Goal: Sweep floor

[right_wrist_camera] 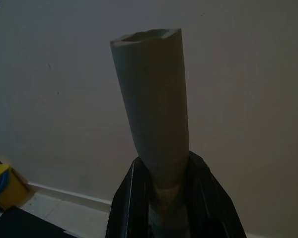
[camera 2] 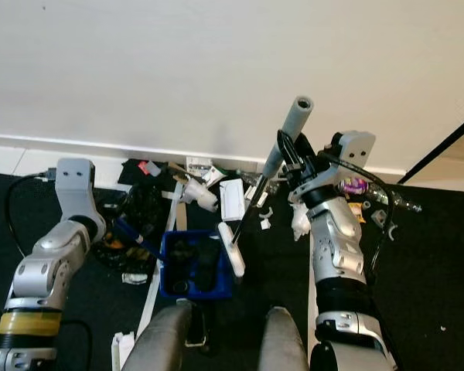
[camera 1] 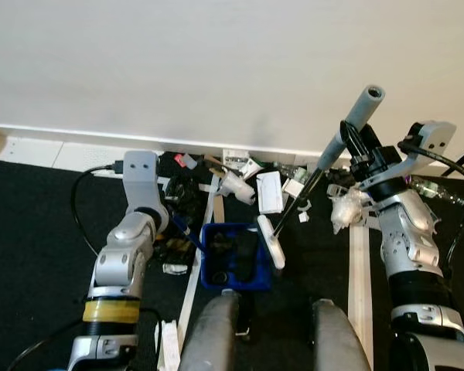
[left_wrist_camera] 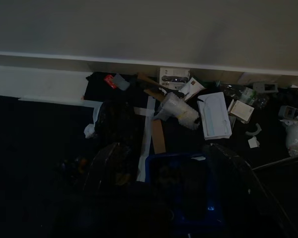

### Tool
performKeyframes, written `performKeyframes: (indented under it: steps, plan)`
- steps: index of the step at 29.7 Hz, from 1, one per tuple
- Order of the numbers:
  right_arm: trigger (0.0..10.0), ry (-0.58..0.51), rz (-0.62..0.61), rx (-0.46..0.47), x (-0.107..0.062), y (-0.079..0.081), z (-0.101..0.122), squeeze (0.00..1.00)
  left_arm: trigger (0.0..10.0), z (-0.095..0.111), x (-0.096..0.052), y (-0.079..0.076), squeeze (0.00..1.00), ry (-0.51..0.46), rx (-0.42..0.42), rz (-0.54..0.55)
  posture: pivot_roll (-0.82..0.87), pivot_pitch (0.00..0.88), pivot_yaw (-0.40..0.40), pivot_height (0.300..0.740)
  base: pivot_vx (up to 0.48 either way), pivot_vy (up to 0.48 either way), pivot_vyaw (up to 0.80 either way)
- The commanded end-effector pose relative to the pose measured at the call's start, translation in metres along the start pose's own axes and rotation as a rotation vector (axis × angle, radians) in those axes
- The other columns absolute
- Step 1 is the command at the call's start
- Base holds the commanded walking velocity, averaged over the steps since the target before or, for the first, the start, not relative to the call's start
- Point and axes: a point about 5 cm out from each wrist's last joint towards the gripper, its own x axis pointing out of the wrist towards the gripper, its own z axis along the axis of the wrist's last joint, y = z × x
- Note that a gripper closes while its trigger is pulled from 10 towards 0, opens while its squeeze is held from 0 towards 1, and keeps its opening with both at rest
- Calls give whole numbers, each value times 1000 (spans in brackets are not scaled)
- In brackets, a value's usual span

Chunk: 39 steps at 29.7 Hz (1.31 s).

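Right gripper (camera 1: 354, 145), frame right: jaws clamped on broom handle (camera 1: 348, 127); shaft slants down-left to head (camera 1: 271, 241), beside blue dustpan (camera 1: 233, 255). Left gripper (camera 1: 182, 226) holds dustpan's handle; jaw gap indiscernible. Litter (camera 1: 269, 191) above dustpan, along wall.

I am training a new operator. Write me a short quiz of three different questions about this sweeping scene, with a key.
1. True or false: the right gripper is shut on the broom handle.
2. Multiple choice: the blue dustpan is held by the left gripper and lies
A. on the dark floor, in front of the litter pile
B. on a table
C. against the yellow bin
3. Fill in: the litter pile lies along the foot of the white ____.

Key
1. True; its jaws clamp the grey handle just below its open top end.
2. A
3. wall
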Motion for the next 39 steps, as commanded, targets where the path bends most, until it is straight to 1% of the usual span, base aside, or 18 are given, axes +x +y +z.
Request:
performKeyframes:
  steps: [1, 3, 4, 14, 20, 25, 26, 27, 28, 29, 30, 32, 33, 34, 35, 36, 37, 39]
  plan:
    - [10000, -24, 10, 14, 0, 4, 2, 0, 4039, -10, 0, 4, 0, 37, 16, 6, 32, 248, 119, 740, 0, 0, 0]
    - [10000, -24, 10, 11, 0, 4, 3, 0, 1961, -14, 2, 2, 0, 58, 20, 0, 29, 248, 118, 740, 0, 0, 0]
    - [10000, -24, 10, 11, 0, 3, 4, 0, 0, -15, 3, 1, 0, 66, 21, -3, 25, 247, 118, 740, 0, 0, 0]
    - [10000, -26, 4, 4, -2, 0, 6, 0, 0, -17, 4, -3, 0, 85, 20, -16, 20, 241, 117, 740, 0, 0, 0]
    - [10000, -26, 5, 3, 0, 0, 7, 0, 0, -21, 3, -1, 0, 99, 1, -17, 22, 237, 112, 740, 0, 0, 0]
    - [10000, -26, 6, 2, 1, 1, 7, 0, 0, -19, 1, 0, 0, 90, -7, -12, 21, 239, 110, 740, 0, 0, 0]
    - [10000, -26, 6, 2, 1, 1, 7, 0, 4000, -18, 0, -1, 0, 84, -11, -14, 25, 239, 105, 740, 0, 0, 0]
    - [10000, -20, 2, -1, 2, 1, 6, 0, 10000, -13, -1, -1, 0, 73, -32, -8, 27, 240, 100, 740, 0, 0, 0]
    - [10000, -20, 2, -1, 2, 1, 6, 0, 10000, -13, -1, -1, 0, 73, -32, -8, 27, 240, 100, 740, 0, 0, 0]
    - [10000, -10, -11, -9, 2, 1, 3, 0, 10000, -6, -2, 0, 0, 62, -57, -2, 30, 241, 95, 740, 0, 0, 0]
    - [10000, -10, -11, -9, 2, 1, 3, 0, 10000, -6, -2, 0, 0, 62, -57, -2, 30, 241, 95, 740, 0, 0, 0]
    - [10000, 6, -48, -25, 4, 1, -1, 0, 10000, 7, -5, 1, 0, 35, -90, 5, 35, 241, 91, 740, 0, 0, 0]
    - [10000, 6, -48, -25, 4, 1, -1, 0, 10000, 7, -5, 1, 0, 35, -90, 5, 35, 241, 91, 740, 0, 0, 0]
    - [10000, 6, -85, -30, 5, 0, -2, 0, 10000, 15, -7, 2, 0, 18, -103, 9, 38, 240, 89, 740, 0, 0, 0]
    - [10000, 6, -85, -30, 5, 0, -2, 0, 10000, 15, -7, 2, 0, 18, -103, 9, 38, 240, 89, 740, 0, 0, 0]
    - [10000, 11, -123, -43, 7, -1, -4, 0, 10000, 21, -10, 4, 0, 7, -109, 21, 40, 239, 86, 740, 0, 0, 0]
    - [10000, 11, -123, -43, 7, -1, -4, 0, 10000, 21, -10, 4, 0, 7, -109, 21, 40, 239, 86, 740, 0, 0, 0]
    - [10000, 37, -180, -95, 8, -1, -10, 0, 10000, 30, -13, 5, 0, -19, -129, 35, 40, 233, 80, 740, 0, 0, 0]
